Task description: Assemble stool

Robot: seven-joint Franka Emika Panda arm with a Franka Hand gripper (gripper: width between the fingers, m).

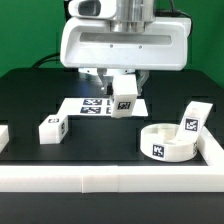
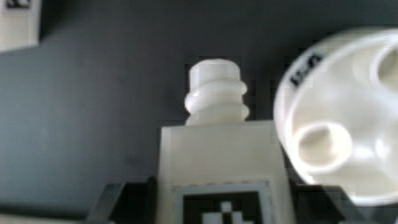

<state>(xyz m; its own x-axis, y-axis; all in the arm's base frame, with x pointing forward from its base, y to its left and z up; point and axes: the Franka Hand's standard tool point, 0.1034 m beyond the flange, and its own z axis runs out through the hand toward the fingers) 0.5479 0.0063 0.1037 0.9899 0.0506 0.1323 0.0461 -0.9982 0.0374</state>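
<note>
My gripper (image 1: 124, 92) is shut on a white block leg (image 1: 125, 103) with a square tag and holds it above the table near the marker board. In the wrist view the leg (image 2: 222, 160) fills the middle between the jaws, its ribbed peg (image 2: 215, 92) pointing away. The round disc seat (image 1: 165, 142) lies at the exterior view's right front; it also shows in the wrist view (image 2: 347, 105) with a socket hole (image 2: 320, 140). A second leg (image 1: 190, 118) leans on the seat. A third leg (image 1: 52, 128) lies at the exterior view's left.
The marker board (image 1: 92, 105) lies flat behind the held leg. White border rails (image 1: 110, 177) run along the front and the exterior view's right side. A white piece (image 1: 3, 136) shows at the exterior view's left edge.
</note>
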